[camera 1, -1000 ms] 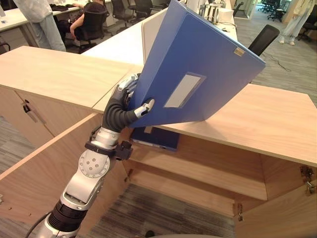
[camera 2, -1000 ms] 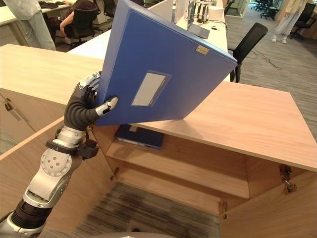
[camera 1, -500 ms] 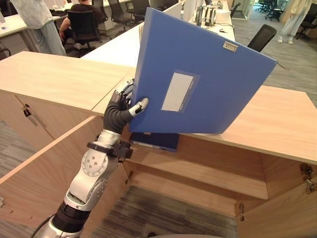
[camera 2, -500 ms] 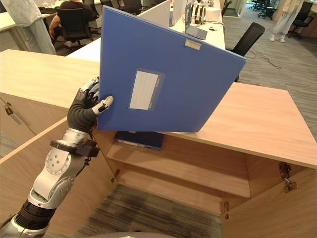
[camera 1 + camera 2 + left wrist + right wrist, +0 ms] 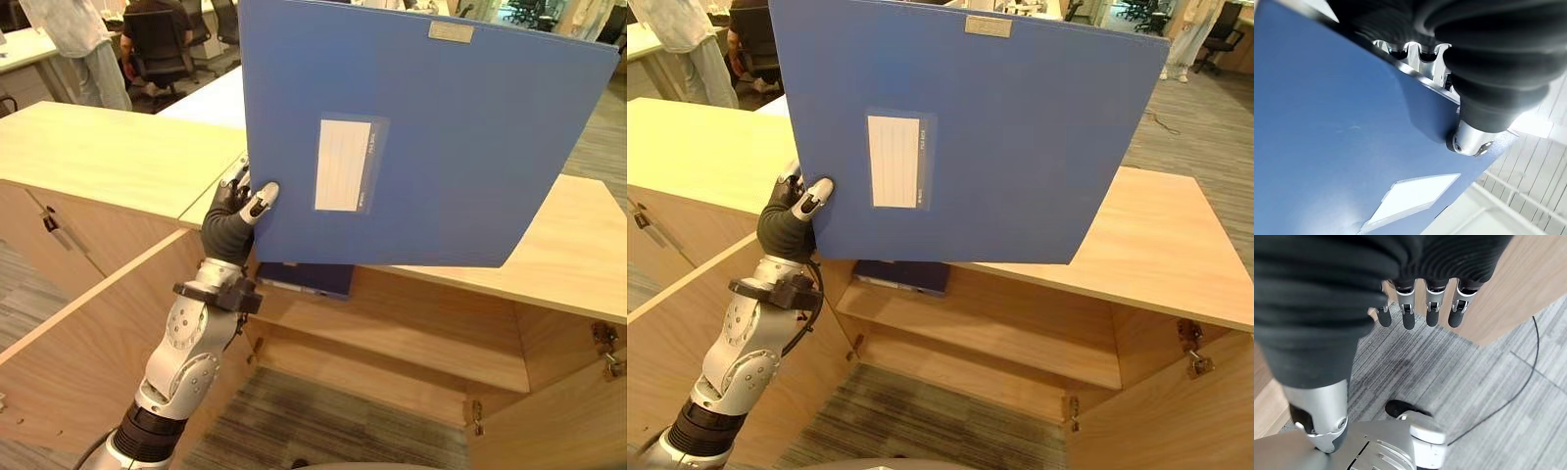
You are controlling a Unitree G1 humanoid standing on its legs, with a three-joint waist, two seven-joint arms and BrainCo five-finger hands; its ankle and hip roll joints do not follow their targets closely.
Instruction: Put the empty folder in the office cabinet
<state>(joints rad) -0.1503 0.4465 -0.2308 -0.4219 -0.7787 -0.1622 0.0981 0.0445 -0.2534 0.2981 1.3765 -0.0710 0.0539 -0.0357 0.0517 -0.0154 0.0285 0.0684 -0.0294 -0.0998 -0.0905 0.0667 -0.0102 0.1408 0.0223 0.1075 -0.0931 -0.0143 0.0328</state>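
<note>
The left hand grips the big blue folder by its lower corner, thumb on the front and fingers behind. The folder stands upright in the air, above the open cabinet. It has a white label on the front. Another blue folder lies on the cabinet shelf. The right hand hangs loose over the floor, holding nothing.

Office: desks, swivel chairs
</note>
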